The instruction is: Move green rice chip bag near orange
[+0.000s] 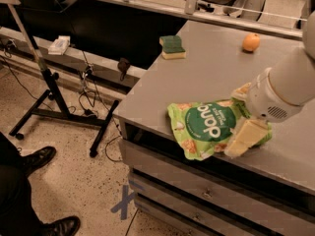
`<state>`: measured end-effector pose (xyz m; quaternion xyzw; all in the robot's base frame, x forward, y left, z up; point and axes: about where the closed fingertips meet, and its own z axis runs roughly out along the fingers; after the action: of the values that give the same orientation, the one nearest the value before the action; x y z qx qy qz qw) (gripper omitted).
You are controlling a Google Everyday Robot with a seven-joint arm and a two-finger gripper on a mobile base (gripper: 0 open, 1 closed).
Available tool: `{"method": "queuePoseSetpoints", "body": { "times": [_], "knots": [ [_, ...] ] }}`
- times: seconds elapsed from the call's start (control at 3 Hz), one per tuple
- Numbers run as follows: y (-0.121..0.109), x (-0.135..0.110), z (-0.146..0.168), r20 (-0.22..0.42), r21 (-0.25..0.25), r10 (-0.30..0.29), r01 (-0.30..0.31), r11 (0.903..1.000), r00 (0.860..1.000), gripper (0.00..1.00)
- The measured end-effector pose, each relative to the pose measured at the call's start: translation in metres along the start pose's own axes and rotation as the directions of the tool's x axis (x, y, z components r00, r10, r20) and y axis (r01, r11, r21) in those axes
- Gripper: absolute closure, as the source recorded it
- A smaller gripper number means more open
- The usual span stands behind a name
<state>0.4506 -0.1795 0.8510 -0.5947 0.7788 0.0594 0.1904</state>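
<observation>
The green rice chip bag (pixel 209 127) is lying flat near the front edge of the gray table (pixel 206 68), a bit right of center frame, with its dark green circle and white lettering facing up. Its lower left corner is poking just over the table edge.

The gripper (pixel 235 122) is sitting right at the bag's right end. Its claw is spread wide: one pale finger (pixel 246 137) is angling down across the bag's lower right corner and the other one is peeking out by the upper right corner, so the end of the bag is sitting between them. Can't tell if they're actually pressing on it. The fat white arm is coming in from the right edge of the frame.

The orange (pixel 251 42) is sitting way up at the far side of the table, upper right, well apart from the bag. A green and yellow sponge (pixel 173 46) is resting near the table's far left corner.

Under the tabletop, drawers (pixel 206 191) are showing. On the speckled floor a blue tape X (pixel 125 200) is sitting lower center, and somebody's black shoes (pixel 37 159) are standing at the lower left.
</observation>
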Motion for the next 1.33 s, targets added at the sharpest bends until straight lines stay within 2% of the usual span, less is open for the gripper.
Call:
{"method": "queuePoseSetpoints", "body": {
  "times": [0.33,0.67,1.0,1.33],
  "knots": [
    [-0.002,-0.008,0.013,0.028,-0.005,0.015,-0.015,0.9999,1.000,0.40],
    [-0.012,-0.017,0.012,0.035,0.008,0.017,-0.017,0.9998,0.999,0.63],
    [-0.038,-0.027,-0.005,0.028,0.057,0.007,-0.008,0.9983,1.000,0.87],
    [-0.085,-0.026,-0.047,0.032,0.176,-0.045,0.038,0.9837,0.999,1.00]
  ]
}}
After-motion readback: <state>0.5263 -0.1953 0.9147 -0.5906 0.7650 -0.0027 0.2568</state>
